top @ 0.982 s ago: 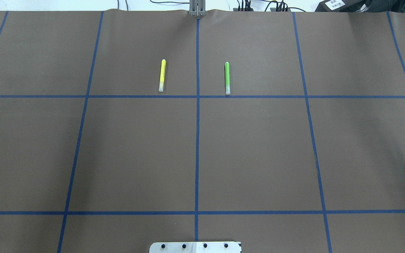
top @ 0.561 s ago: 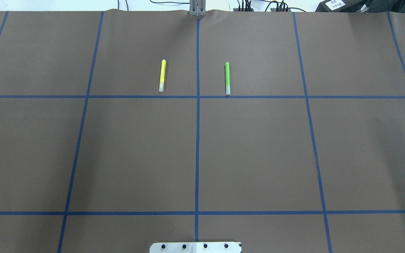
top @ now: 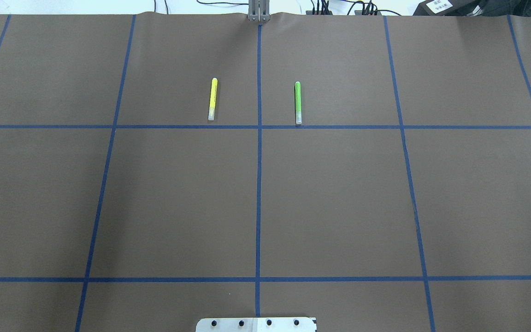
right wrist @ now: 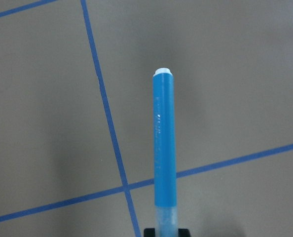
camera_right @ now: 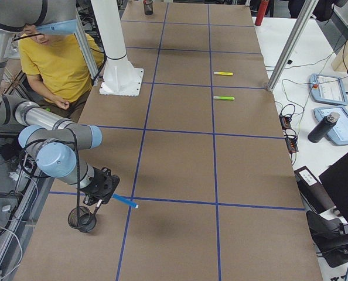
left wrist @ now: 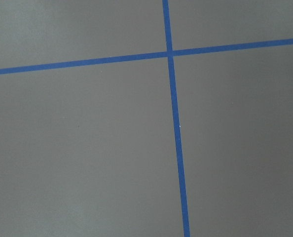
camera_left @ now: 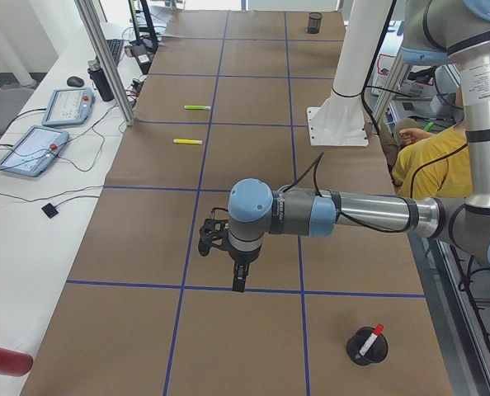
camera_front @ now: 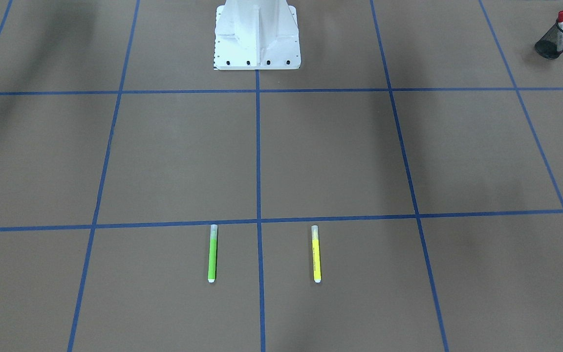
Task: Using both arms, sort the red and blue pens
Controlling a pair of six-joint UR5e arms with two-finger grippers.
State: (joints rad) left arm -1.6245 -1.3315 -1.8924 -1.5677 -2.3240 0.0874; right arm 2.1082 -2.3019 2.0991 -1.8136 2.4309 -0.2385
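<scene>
The blue pen (right wrist: 164, 148) juts out over the brown mat, gripped at its translucent cap end by my right gripper (right wrist: 167, 231), which is shut on it. In the exterior right view that gripper (camera_right: 102, 187) holds the blue pen (camera_right: 125, 201) level, just above a black mesh cup (camera_right: 82, 218). The red pen (camera_front: 561, 19) stands in another mesh cup (camera_front: 555, 36). The exterior left view shows the same red pen (camera_left: 369, 340) in its cup (camera_left: 367, 346), with my left gripper (camera_left: 238, 276) pointing down over the mat to its left; I cannot tell whether it is open or shut.
A yellow pen (top: 212, 99) and a green pen (top: 298, 102) lie parallel on the far side of the mat, either side of the centre tape line. The white pedestal (camera_front: 257, 34) stands at the robot's edge. A person in a yellow shirt (camera_right: 54, 61) sits behind the robot.
</scene>
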